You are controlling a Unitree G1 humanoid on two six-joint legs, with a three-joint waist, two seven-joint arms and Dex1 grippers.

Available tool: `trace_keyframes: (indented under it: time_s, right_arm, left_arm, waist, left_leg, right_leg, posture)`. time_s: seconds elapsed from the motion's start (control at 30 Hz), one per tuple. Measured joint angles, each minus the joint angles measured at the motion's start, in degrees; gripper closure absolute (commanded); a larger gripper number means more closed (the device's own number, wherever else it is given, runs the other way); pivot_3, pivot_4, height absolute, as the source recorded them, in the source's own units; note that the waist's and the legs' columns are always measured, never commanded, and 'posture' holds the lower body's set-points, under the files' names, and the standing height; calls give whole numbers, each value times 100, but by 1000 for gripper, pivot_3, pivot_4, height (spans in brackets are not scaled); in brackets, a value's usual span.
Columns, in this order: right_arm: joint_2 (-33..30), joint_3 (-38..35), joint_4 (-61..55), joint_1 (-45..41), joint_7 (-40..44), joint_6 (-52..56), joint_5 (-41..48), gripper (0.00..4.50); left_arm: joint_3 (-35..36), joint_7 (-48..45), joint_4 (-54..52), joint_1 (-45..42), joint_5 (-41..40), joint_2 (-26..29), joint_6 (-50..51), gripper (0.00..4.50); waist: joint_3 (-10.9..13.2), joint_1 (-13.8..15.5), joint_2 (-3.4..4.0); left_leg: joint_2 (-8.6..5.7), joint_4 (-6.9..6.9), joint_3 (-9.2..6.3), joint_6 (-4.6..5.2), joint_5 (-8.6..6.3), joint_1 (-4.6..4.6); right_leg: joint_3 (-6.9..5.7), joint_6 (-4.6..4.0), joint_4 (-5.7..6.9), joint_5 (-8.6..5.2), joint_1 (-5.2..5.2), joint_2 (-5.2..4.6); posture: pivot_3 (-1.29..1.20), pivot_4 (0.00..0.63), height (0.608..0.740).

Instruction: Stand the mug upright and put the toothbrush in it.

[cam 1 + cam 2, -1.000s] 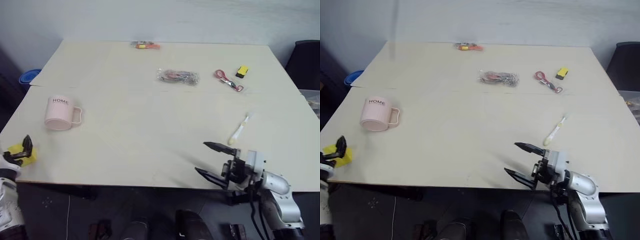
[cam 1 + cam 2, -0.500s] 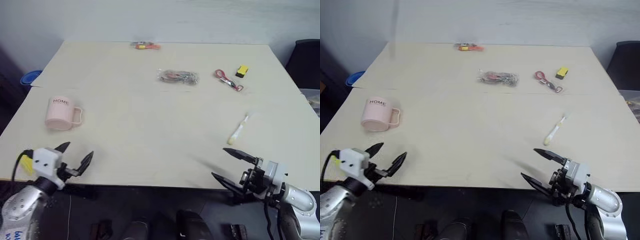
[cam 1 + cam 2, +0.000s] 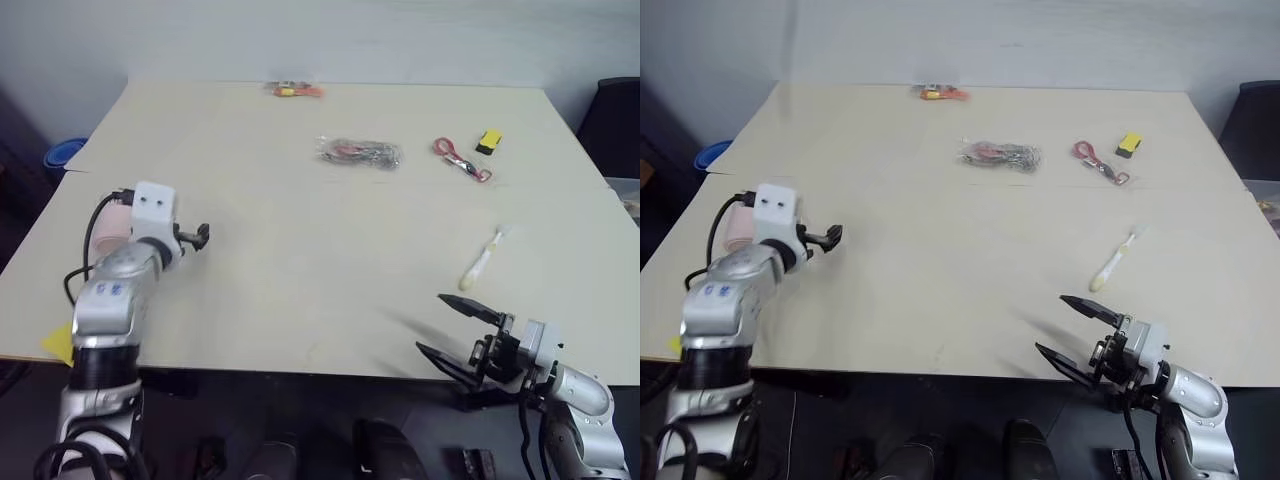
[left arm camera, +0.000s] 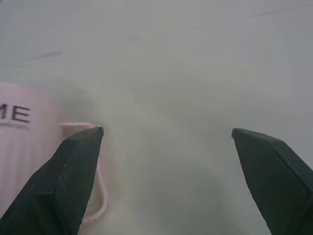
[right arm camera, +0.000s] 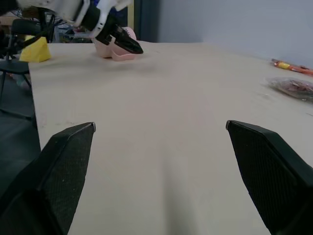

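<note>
Hovering by mug [image 4: 22, 147] at table [image 3: 300, 260] left side, left gripper [image 3: 200, 236] spread wide, grasping nothing, handle just beside one finger. Toothbrush [image 3: 482, 259] flat, right of centre, well apart from mug. Right gripper [image 3: 452, 328] at near right edge, splayed, empty.

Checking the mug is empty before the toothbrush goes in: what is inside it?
That cannot be seen. The left arm covers most of the mug; its pink wall, lettering and handle show, not its opening.
</note>
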Motion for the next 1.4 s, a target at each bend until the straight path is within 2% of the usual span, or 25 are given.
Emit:
trace_keyframes:
  time_s: [0.13,0.33,0.47,0.63,0.73,0.87,1.17,1.3,1.4]
  right_arm:
    - [4,11,-4,-122,-73,76,8,0]
    - [39,13,-155,25,-279,183,3,0]
    - [86,28,-305,195,-430,228,-35,0]
    - [160,166,-497,185,-606,315,-112,0]
    - [173,218,-564,156,-699,351,-122,0]
    - [180,217,-610,139,-844,381,-123,0]
    - [180,211,-793,318,-1098,451,-127,0]
    - [91,108,-828,392,-1179,470,-126,0]
    - [-38,-168,-920,573,-1288,478,-121,0]
  left_arm:
    - [-17,355,608,-690,196,-266,257,34]
    - [177,966,1349,-1050,453,-380,664,34]
    - [344,1307,1602,-1222,626,-371,658,34]
    - [426,1348,2437,-1564,638,-371,382,34]
    - [490,1188,2896,-1726,604,-314,221,524]
    - [446,857,3368,-1833,596,-123,-22,1586]
    - [186,247,3486,-1858,612,121,-39,4350]
    - [528,-315,2960,-1686,222,-19,-587,4470]
    - [589,-1564,2055,-1411,-630,-442,-884,4470]
  waist:
    - [1,-2,-1]
    - [1,-3,-2]
    - [2,6,-5]
    - [0,13,-7]
    - [-1,12,-8]
    - [-2,0,-8]
    - [-4,-12,-9]
    - [-5,65,-6]
    - [-3,192,-10]
  left_leg:
    - [-1,6,2,-1,1,-5]
    - [0,5,19,-7,3,-8]
    - [-2,10,23,-7,3,-11]
    - [-6,14,24,-6,3,-10]
    - [-8,15,29,-7,3,-9]
    - [-7,18,35,-10,5,-6]
    - [-8,15,42,-13,4,-7]
    - [-17,28,31,-12,4,-12]
    - [-28,73,12,-1,-3,-42]
  right_leg:
    - [1,0,-1,0,-9,-1]
    - [9,0,10,0,-30,-1]
    - [11,0,17,0,-34,-4]
    - [8,0,41,0,-36,-8]
    - [2,0,47,0,-42,-12]
    - [4,0,49,0,-44,-13]
    - [5,0,83,0,-63,-13]
    - [-5,0,75,0,-62,-27]
    - [-26,0,65,0,-56,-40]
  posture:
    - [0,150,740]
    - [0,150,740]
    - [0,150,740]
    - [0,150,740]
    - [0,150,740]
    - [0,150,740]
    - [0,150,740]
    - [0,150,740]
    - [0,150,740]
